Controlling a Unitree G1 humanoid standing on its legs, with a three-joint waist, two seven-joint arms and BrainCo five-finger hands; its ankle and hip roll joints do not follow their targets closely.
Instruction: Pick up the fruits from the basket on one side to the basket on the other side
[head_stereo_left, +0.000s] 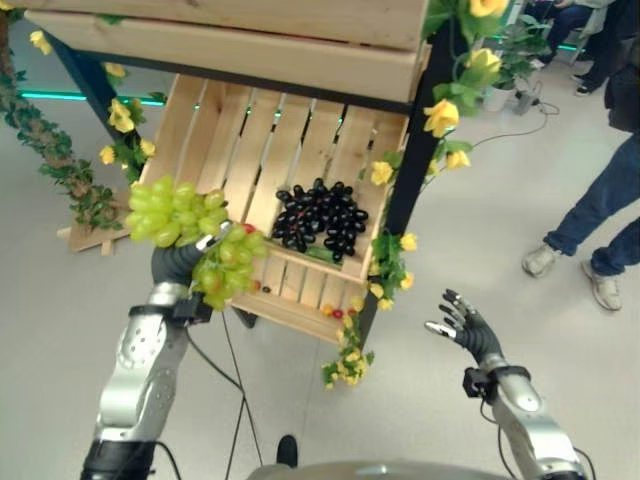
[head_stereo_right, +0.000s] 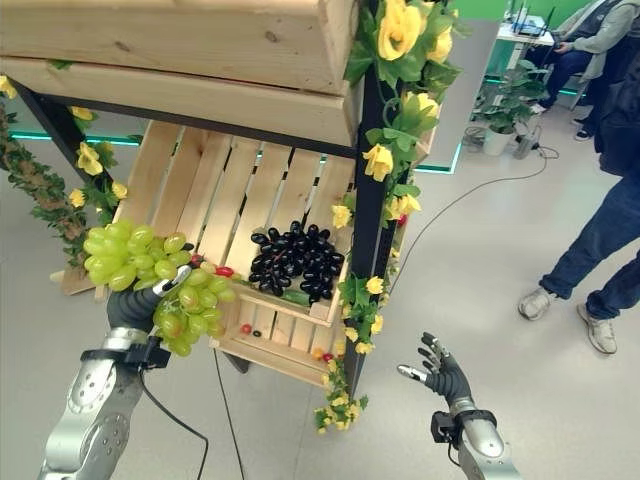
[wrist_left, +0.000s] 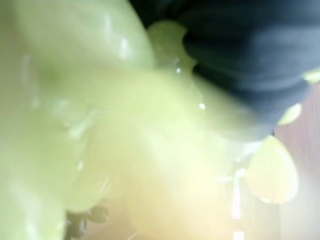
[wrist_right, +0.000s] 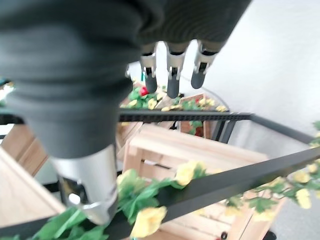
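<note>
From my left eye view, my left hand (head_stereo_left: 185, 262) is wrapped around a bunch of green grapes (head_stereo_left: 178, 212), fingers curled into the cluster, holding it just off the near left corner of the slatted wooden crate (head_stereo_left: 205, 140). A bunch of dark grapes (head_stereo_left: 321, 214) lies in the crate, and a few small red fruits (head_stereo_left: 337, 313) sit along its low front lip. My right hand (head_stereo_left: 462, 324) hangs out to the side, fingers spread, holding nothing, well apart from the crate.

From my right eye view, the green bunch droops on both sides of my grip, one lobe above the hand, another (head_stereo_right: 190, 305) sagging below it. That is the risk I judge greatest: the lobes are carried only by their stems, and a quick swing could shed grapes or let the bunch slip out. The black post (head_stereo_right: 367, 240) wound with yellow flowers (head_stereo_right: 400, 30) stands just beside the crate, and a person's legs (head_stereo_right: 600, 250) stand beyond it; a wide sweep that way could snag the garland.

My left wrist view shows green grapes (wrist_left: 100, 125) pressed right up against the camera.

My right wrist view shows my right hand's fingers (wrist_right: 172, 65) straight and apart above the flowered frame.
</note>
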